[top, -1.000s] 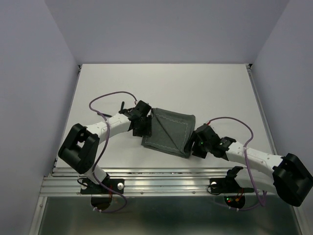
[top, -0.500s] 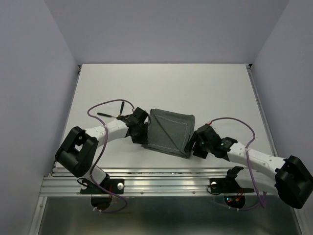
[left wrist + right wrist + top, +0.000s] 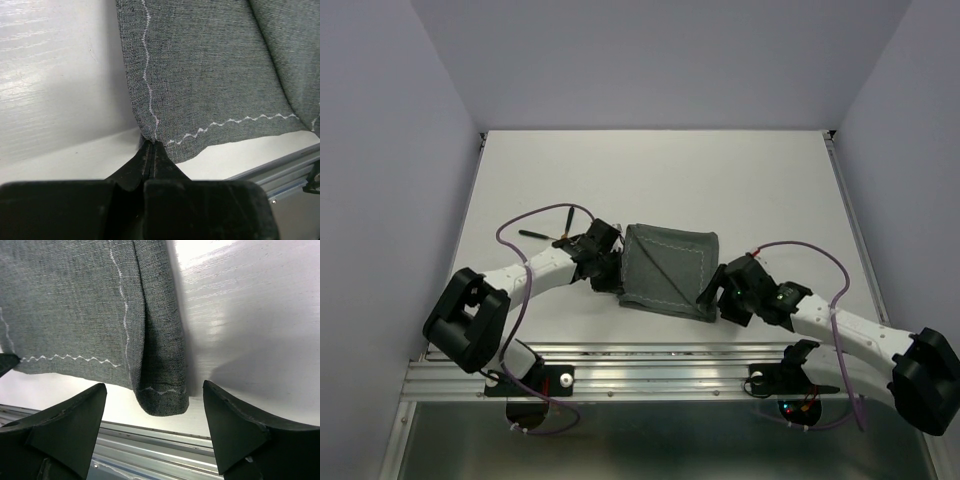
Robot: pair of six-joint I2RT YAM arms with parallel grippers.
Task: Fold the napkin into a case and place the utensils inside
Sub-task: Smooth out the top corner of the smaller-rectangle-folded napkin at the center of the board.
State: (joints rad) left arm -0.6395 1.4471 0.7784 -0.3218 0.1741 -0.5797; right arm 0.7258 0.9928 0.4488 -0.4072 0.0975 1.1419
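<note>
My left tool (image 3: 151, 148) has its fingers pressed together, clamped on the near left corner of the napkin (image 3: 665, 268), right where the two zigzag stitch lines meet. My right tool (image 3: 154, 386) stands wide apart, one finger on either side of the napkin's folded near right corner, and I see neither finger touching the cloth. The napkin lies folded on the tabletop (image 3: 650, 175) between the two tools, close to the near edge, with a diagonal crease across its top layer. Two thin utensils lie on the tabletop just behind the left arm, apart from the cloth.
</note>
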